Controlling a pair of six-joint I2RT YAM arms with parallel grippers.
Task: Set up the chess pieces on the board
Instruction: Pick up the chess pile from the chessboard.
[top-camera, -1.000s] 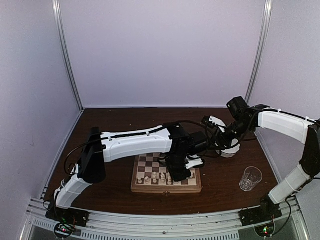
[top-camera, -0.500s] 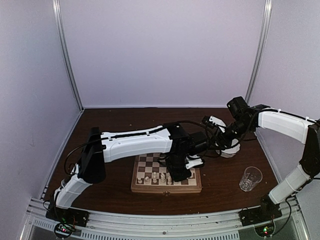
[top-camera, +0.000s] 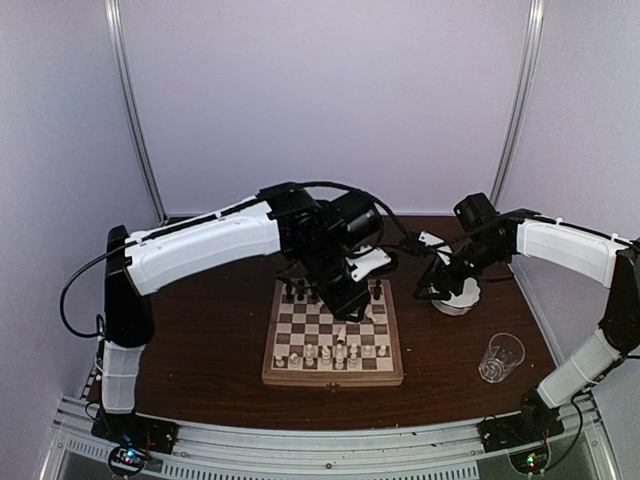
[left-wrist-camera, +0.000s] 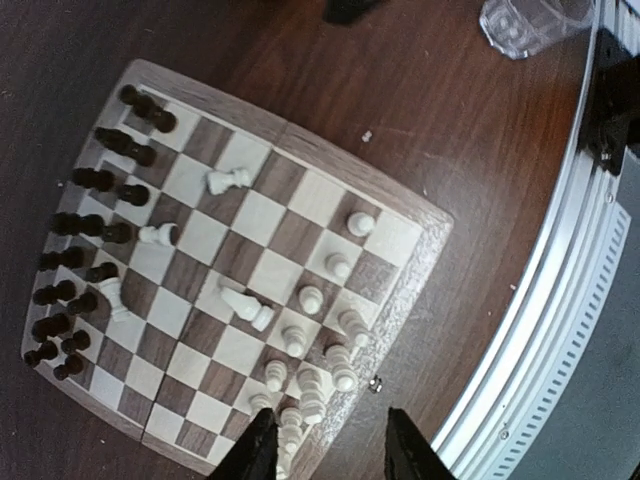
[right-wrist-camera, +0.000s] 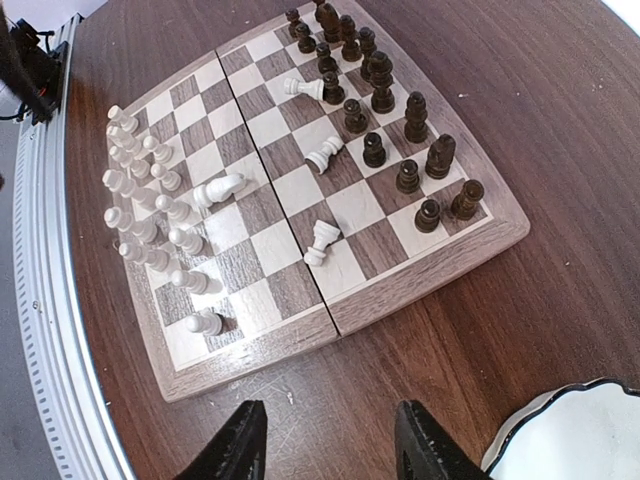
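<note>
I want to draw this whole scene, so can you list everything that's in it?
board: one, light and dark brown checks, middle of the table.
dark chess pieces: two rows, dark brown, standing along the board's far edge.
white chess pieces: a crowd, cream, standing near the near edge.
toppled white pieces: four, cream, lying on middle squares.
bowl: one, white, scalloped, right of the board.
cup: one, clear, near right.
table: one, dark brown.
left claw: black, open, above the board.
right claw: black, open, by the bowl.
</note>
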